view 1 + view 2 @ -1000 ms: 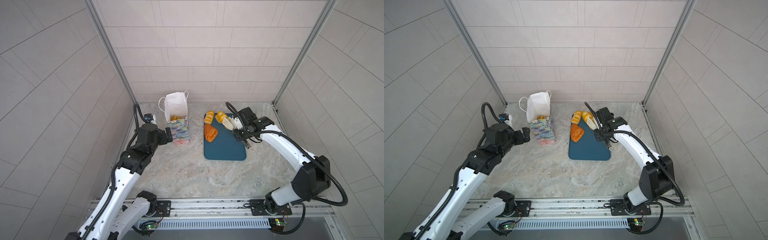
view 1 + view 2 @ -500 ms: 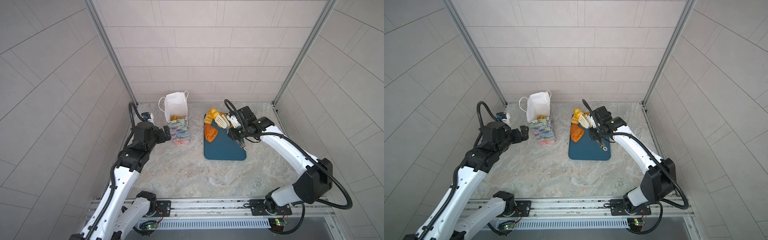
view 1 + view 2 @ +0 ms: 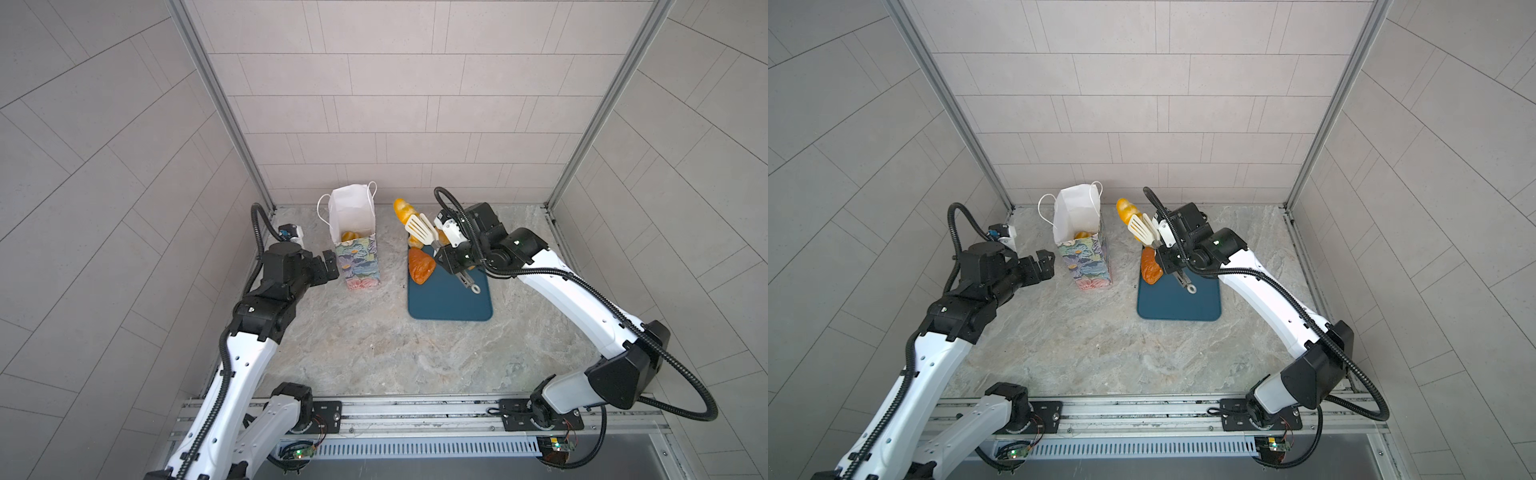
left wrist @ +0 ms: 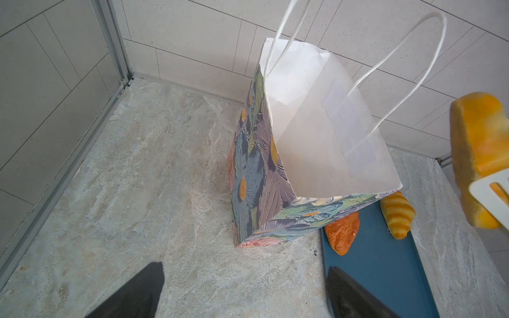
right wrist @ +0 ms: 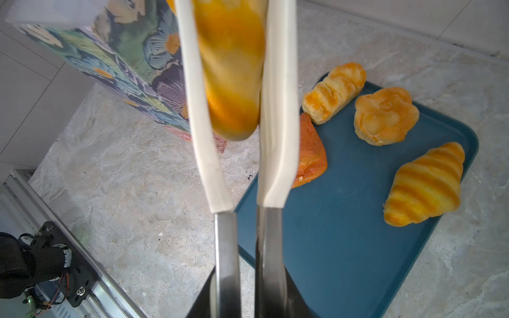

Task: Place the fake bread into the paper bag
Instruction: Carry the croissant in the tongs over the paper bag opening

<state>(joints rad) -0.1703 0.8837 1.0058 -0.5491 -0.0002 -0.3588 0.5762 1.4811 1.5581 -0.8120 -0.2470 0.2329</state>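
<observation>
The paper bag (image 3: 357, 257) (image 3: 1086, 259) (image 4: 256, 176) stands upright with its mouth open. A golden piece of fake bread (image 3: 351, 236) lies inside it. My right gripper (image 3: 451, 253) (image 5: 249, 286) is shut on the metal handles of white-tipped tongs (image 3: 422, 230) (image 5: 278, 110). The tongs pinch a golden roll (image 3: 402, 208) (image 5: 231, 68) in the air to the right of the bag's mouth. Several more pieces lie on the teal tray (image 3: 449, 303) (image 5: 344, 234), among them a darker triangular one (image 3: 420, 266) and a striped croissant (image 5: 425, 184). My left gripper (image 3: 330, 266) (image 4: 245, 267) is open, empty, beside the bag's left wall.
A small white and blue device (image 3: 291, 233) sits on my left arm's wrist. Tiled walls close in the back and both sides. A metal rail (image 3: 415, 411) runs along the front edge. Bare marble floor (image 3: 374, 345) lies in front of the bag and tray.
The right arm has lifted the tongs with the roll off the tray's far end, up and left toward the bag. The left arm has barely shifted.
</observation>
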